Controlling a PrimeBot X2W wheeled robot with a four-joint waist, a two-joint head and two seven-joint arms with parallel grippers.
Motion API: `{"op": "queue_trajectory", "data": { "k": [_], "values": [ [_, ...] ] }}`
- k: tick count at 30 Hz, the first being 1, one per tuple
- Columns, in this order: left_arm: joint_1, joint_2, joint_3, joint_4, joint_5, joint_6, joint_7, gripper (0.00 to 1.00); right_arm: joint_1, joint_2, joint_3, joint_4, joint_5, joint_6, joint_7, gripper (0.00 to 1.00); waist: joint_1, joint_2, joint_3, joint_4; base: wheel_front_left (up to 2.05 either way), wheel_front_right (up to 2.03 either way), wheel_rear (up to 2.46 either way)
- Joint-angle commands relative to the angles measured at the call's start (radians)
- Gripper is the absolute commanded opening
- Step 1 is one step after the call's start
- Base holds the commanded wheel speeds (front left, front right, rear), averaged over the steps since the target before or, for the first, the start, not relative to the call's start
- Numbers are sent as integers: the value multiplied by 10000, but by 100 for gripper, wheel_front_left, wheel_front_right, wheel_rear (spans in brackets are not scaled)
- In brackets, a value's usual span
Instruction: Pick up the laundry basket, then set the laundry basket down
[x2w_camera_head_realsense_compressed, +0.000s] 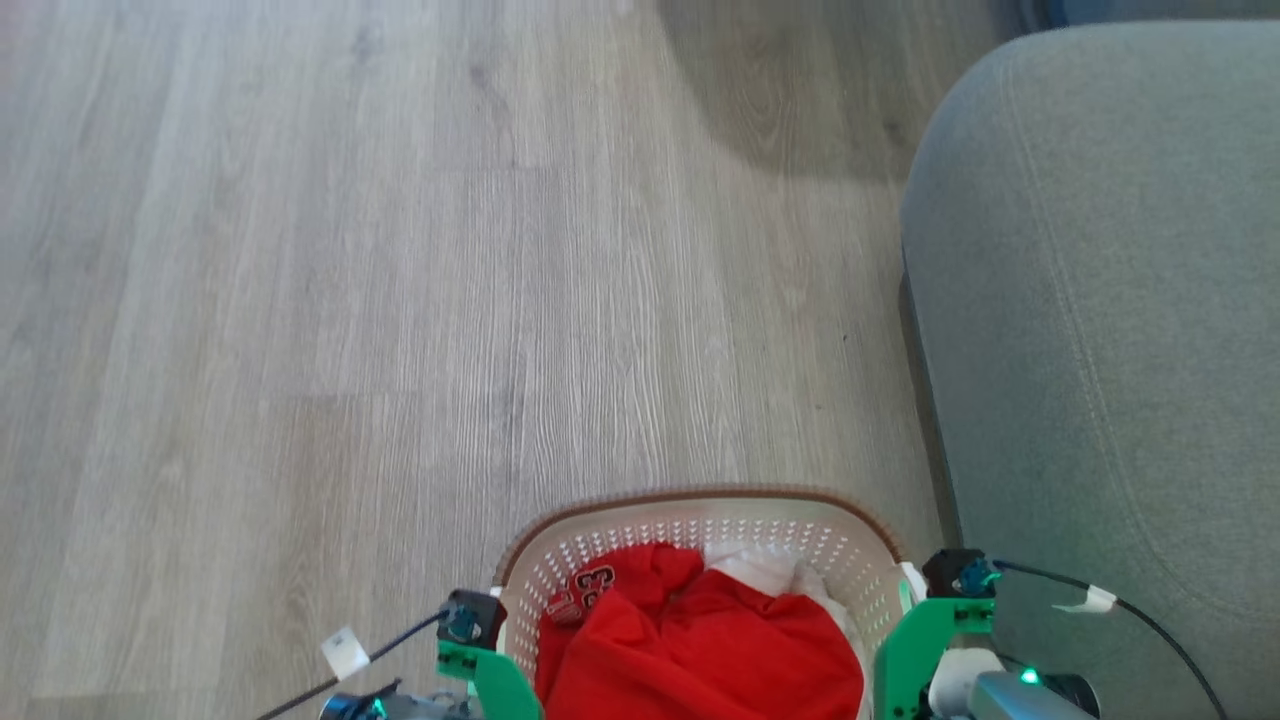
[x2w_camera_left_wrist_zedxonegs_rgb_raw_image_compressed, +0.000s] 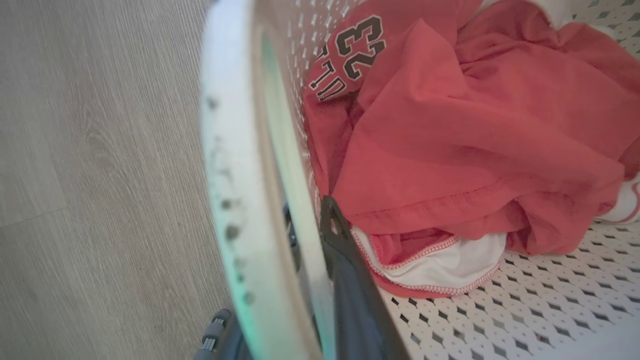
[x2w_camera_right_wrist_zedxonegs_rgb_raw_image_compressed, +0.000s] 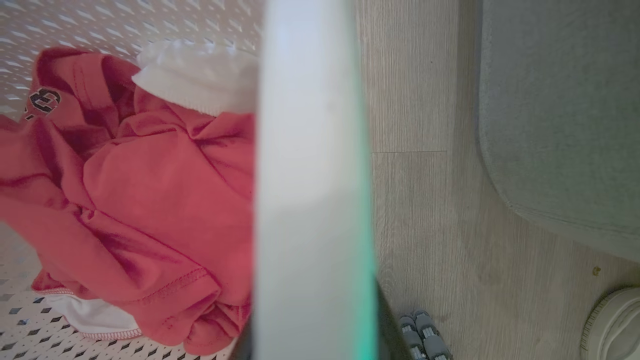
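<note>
Pale wood-plank floor (x2w_camera_head_realsense_compressed: 350, 300) took most of the head view. A grey sofa (x2w_camera_head_realsense_compressed: 1100, 300) stood at the robot's right, its flank close to the load.

The laundry basket (x2w_camera_head_realsense_compressed: 700, 505) sat directly before the robot, low in the head view, between the two arms and just beside the sofa. I could not tell whether its base was on the floor or just off it. It was roughly level.

Inside lay a crumpled red garment (x2w_camera_head_realsense_compressed: 700, 640) printed with "23", heaped toward the near side. A white garment (x2w_camera_head_realsense_compressed: 765, 570) was tucked behind and under it.

The left claw (x2w_camera_left_wrist_zedxonegs_rgb_raw_image_compressed: 312, 245) was closed on the left handle (x2w_camera_left_wrist_zedxonegs_rgb_raw_image_compressed: 225, 175). One dark finger (x2w_camera_left_wrist_zedxonegs_rgb_raw_image_compressed: 350, 300) lay against the inside of the wall, and the other was glimpsed through the handle gap on the outside. The right claw (x2w_camera_right_wrist_zedxonegs_rgb_raw_image_compressed: 315, 340) looked likewise pinched on the right handle (x2w_camera_right_wrist_zedxonegs_rgb_raw_image_compressed: 310, 175), with dark slivers flanking it at the bottom edge, though the handle hid most of the grip.

Judgement: this was the carry phase, with both grips on. To do it well:
- Move both arms together at the same height, so the basket neither tips nor twists the thin handles.
- Keep clear of the sofa edge on the right.
- Lower straight down.
- Release only once the base is flat on the floor.

The soft load may shift, so move slowly.
</note>
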Motion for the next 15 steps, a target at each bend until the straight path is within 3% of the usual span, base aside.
{"op": "queue_trajectory", "data": {
  "k": [1, 15],
  "values": [
    [-85, 340, 28, 49, 37, -38, -10, 0, 50, -164, 218, -113, 14, -19, -54, 0, 1, 0, -116, 23, 0, 0, 0],
    [79, 340, -192, 276, -227, -101, -33, 0, 151, -164, 1172, 57, 877, -19, -3, 0, 1, 0, -550, 8, 0, 0, 0]
  ]
}}
